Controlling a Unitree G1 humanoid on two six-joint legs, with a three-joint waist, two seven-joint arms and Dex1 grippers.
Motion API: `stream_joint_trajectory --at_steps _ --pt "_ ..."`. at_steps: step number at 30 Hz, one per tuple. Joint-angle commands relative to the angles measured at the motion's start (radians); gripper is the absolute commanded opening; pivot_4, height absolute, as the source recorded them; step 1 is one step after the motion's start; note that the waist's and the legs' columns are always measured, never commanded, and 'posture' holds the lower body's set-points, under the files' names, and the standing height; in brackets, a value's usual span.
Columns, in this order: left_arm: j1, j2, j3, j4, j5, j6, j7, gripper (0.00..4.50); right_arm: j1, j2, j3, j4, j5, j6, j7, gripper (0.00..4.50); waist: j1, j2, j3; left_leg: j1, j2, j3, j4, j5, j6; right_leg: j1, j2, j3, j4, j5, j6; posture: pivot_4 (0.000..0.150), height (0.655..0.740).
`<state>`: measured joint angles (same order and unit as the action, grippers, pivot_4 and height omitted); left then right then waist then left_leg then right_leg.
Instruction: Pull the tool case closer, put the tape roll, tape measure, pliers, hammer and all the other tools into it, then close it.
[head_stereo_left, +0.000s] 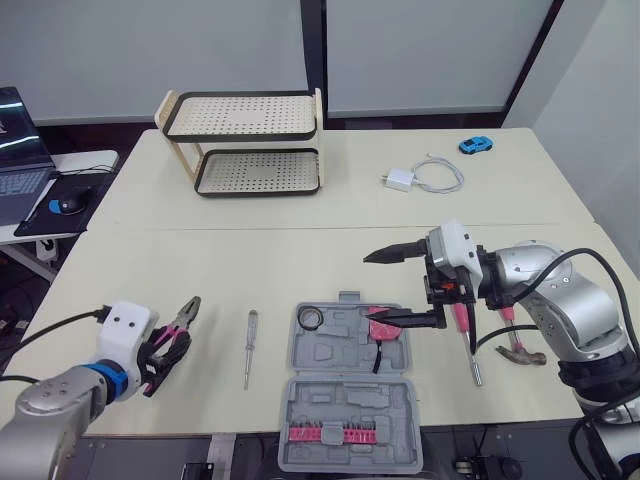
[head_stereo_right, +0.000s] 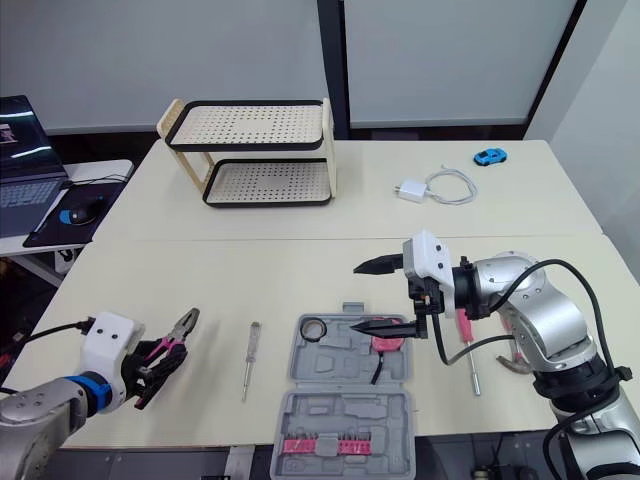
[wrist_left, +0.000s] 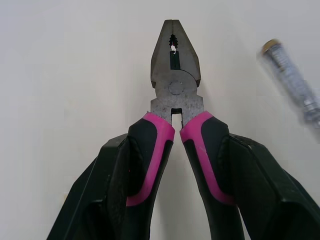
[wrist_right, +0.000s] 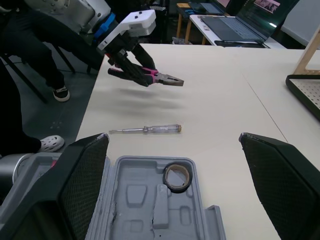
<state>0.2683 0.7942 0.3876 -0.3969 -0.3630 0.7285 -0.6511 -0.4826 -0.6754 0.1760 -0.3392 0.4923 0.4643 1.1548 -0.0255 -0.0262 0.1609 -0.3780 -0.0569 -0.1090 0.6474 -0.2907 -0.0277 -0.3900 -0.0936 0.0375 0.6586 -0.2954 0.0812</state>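
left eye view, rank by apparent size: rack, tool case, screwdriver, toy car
tool case
rack
screwdriver
toy car
The case sits nearer the camera, so its lead over the rack is unsure.

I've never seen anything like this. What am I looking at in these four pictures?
This is a two-armed humanoid robot tidying tools. The two wide pictures come from cameras in its head, looking down at a table; the two close-ups come from cameras on its wrists. Its left hand grips pink-handled pliers. Its right hand is open above the open grey tool case, which holds a tape roll. A slim screwdriver lies between pliers and case; a hammer lies right of the case. Farther back stand a rack, a charger and a toy car.
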Motion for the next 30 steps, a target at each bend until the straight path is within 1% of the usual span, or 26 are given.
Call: stream_joint_trajectory --at_steps 1,3,5,7,9,12,15,17,19,27,30 --pt "-0.034 0.102 0.016 -0.013 -0.032 -0.062 -0.143 2.48 0.001 -0.022 -0.048 -0.047 0.013 -0.015 -0.002 4.50 0.000 0.001 0.000 0.000 0.000 0.000 0.000 0.000 0.000 0.000 0.000 0.000 0.000 0.000 0.000 0.150 0.7400" --pt "-0.055 0.190 -0.026 0.006 -0.004 -0.134 -0.241 2.48 0.005 -0.031 -0.052 -0.052 0.012 -0.008 -0.006 4.50 -0.001 0.001 0.001 0.000 0.000 0.000 0.000 0.000 0.000 0.000 0.000 0.000 0.000 0.000 0.000 0.150 0.7400" --pt "-0.091 0.239 -0.062 0.015 -0.001 -0.176 -0.305 2.48 0.010 -0.043 -0.050 -0.063 0.017 0.012 -0.012 4.50 -0.001 0.002 0.002 0.000 0.000 0.000 0.000 0.000 0.000 0.000 0.000 0.000 -0.001 0.000 0.000 0.150 0.7400" --pt "-0.134 0.263 -0.103 0.009 -0.012 -0.203 -0.353 2.48 0.017 -0.052 -0.044 -0.080 0.013 0.028 -0.020 4.50 -0.001 0.003 0.002 -0.001 0.000 0.000 0.000 0.000 0.000 0.000 0.000 0.000 -0.001 0.000 0.000 0.150 0.7400" --pt "-0.171 0.260 -0.134 -0.004 -0.022 -0.221 -0.377 2.48 0.031 -0.064 -0.038 -0.102 0.007 0.040 -0.023 4.50 -0.001 0.003 0.002 -0.001 0.000 0.000 0.000 0.000 0.000 0.000 0.000 0.000 -0.001 0.000 0.000 0.150 0.7400" --pt "-0.239 0.281 -0.245 -0.030 0.002 -0.259 -0.446 2.48 0.058 -0.080 -0.024 -0.133 -0.023 0.032 -0.041 4.50 -0.002 0.003 0.002 -0.002 0.000 0.000 0.000 0.000 0.000 -0.002 0.000 0.000 -0.001 0.000 0.000 0.150 0.7400" --pt "-0.342 0.250 -0.340 -0.032 0.013 -0.258 -0.451 2.48 0.074 -0.092 0.000 -0.143 -0.074 0.013 -0.057 4.50 -0.001 0.003 0.002 -0.003 0.000 0.000 0.000 0.000 0.000 -0.002 0.001 0.000 0.000 0.000 0.000 0.150 0.7400" --pt "-0.372 0.244 -0.408 -0.048 0.042 -0.271 -0.464 2.48 0.084 -0.095 0.017 -0.149 -0.101 0.007 -0.066 4.50 -0.003 0.003 0.002 -0.003 0.000 0.001 0.001 0.000 0.000 -0.002 0.001 0.000 0.000 0.000 0.000 0.150 0.7400" --pt "-0.394 0.228 -0.463 -0.085 0.044 -0.254 -0.470 2.48 0.095 -0.094 0.027 -0.157 -0.117 0.011 -0.077 4.50 -0.007 0.003 0.002 -0.003 0.000 0.001 0.001 0.000 0.000 -0.002 0.002 0.001 0.001 0.000 0.000 0.150 0.7400" --pt "-0.517 0.135 -0.620 -0.135 0.069 -0.180 -0.449 2.48 0.107 -0.066 0.075 -0.197 -0.147 0.065 -0.143 4.50 -0.004 0.003 0.003 -0.003 0.001 0.000 0.009 0.000 0.001 0.000 0.004 0.000 0.004 0.000 0.000 0.150 0.7400" --pt "-0.571 0.102 -0.664 -0.117 0.092 -0.167 -0.440 2.48 0.108 -0.053 0.107 -0.203 -0.168 0.088 -0.162 4.50 -0.003 0.003 0.003 -0.004 0.001 0.000 0.012 0.000 0.001 0.001 0.004 0.000 0.005 0.000 0.000 0.150 0.7400"
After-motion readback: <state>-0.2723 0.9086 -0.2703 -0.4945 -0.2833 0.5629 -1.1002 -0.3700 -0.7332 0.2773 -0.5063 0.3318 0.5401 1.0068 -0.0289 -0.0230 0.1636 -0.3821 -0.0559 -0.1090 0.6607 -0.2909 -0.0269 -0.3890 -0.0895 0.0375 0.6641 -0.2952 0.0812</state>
